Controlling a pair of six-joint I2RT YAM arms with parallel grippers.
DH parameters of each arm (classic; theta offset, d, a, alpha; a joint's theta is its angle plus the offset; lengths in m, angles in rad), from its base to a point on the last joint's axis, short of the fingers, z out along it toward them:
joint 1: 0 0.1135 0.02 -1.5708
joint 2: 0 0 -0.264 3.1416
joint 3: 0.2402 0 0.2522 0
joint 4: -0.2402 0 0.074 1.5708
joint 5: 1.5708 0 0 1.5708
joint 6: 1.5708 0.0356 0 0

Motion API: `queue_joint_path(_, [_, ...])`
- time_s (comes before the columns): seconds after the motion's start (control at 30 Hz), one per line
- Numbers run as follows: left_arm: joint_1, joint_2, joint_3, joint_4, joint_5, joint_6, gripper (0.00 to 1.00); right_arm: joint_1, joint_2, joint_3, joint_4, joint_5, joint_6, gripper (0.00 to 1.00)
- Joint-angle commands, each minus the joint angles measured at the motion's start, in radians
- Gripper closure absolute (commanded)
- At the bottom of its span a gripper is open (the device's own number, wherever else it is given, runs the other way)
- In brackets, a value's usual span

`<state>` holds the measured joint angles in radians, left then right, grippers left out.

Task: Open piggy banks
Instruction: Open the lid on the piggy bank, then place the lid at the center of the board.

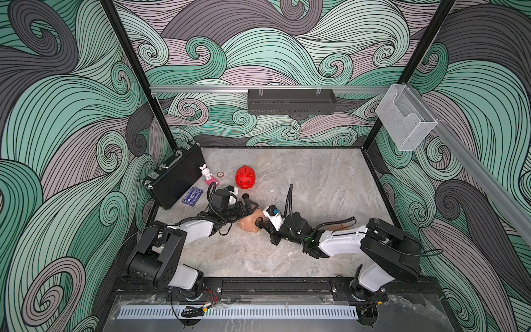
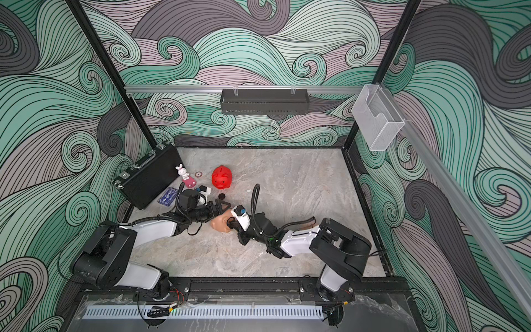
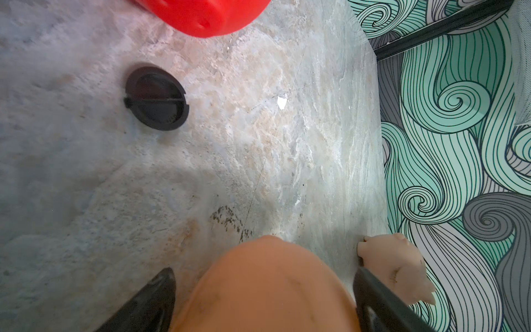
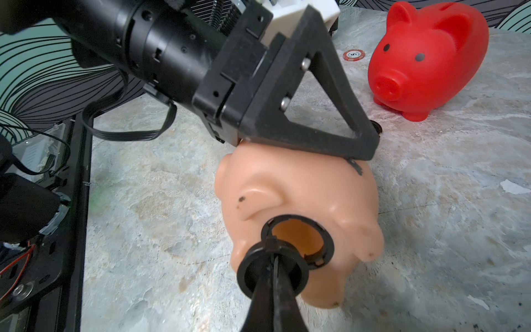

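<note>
A peach-pink piggy bank (image 4: 301, 186) lies on its side mid-table, seen in both top views (image 1: 248, 222) (image 2: 219, 223). My left gripper (image 3: 264, 270) (image 1: 255, 210) is shut on its body, one finger on each flank. My right gripper (image 4: 271, 247) (image 1: 260, 224) is shut on its black belly plug (image 4: 244, 273), held just clear of the open belly hole (image 4: 298, 235). A red piggy bank (image 1: 245, 177) (image 4: 425, 63) stands upright behind. Another black plug (image 3: 156, 99) (image 1: 245, 196) lies loose on the table. A second peach piggy bank (image 3: 402, 267) sits near the right wall, mostly hidden under my right arm in the top views.
A black case (image 1: 175, 178) leans at the back left. Beside it stand a white rabbit figurine (image 1: 207, 172), a blue card (image 1: 192, 197) and a round chip (image 1: 220, 173). A black rack (image 1: 291, 101) and a clear bin (image 1: 405, 120) hang on the walls.
</note>
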<state>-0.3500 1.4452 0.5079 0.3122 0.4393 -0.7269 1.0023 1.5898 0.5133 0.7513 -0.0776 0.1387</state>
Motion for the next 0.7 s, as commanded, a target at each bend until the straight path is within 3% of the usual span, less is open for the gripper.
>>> queue_joint_path(0.0, [-0.012, 0.041, -0.036, -0.163, -0.031, 0.029, 0.08, 0.002, -0.074, -0.033, -0.041, 0.045, 0.016, 1.0])
queue_joint_path(0.17, [-0.012, 0.015, -0.03, -0.195, -0.059, 0.03, 0.08, 0.0, -0.207, -0.015, -0.381, 0.214, 0.162, 1.0])
queue_joint_path(0.33, [-0.018, 0.001, -0.023, -0.22, -0.08, 0.027, 0.08, -0.008, -0.268, 0.041, -0.709, 0.269, 0.29, 1.0])
queue_joint_path(0.47, [-0.028, -0.016, -0.018, -0.26, -0.117, 0.028, 0.08, -0.046, -0.272, 0.118, -0.971, 0.239, 0.386, 1.0])
queue_joint_path(0.67, [-0.06, -0.102, 0.013, -0.346, -0.192, 0.034, 0.08, -0.1, -0.264, 0.159, -1.117, 0.142, 0.429, 1.0])
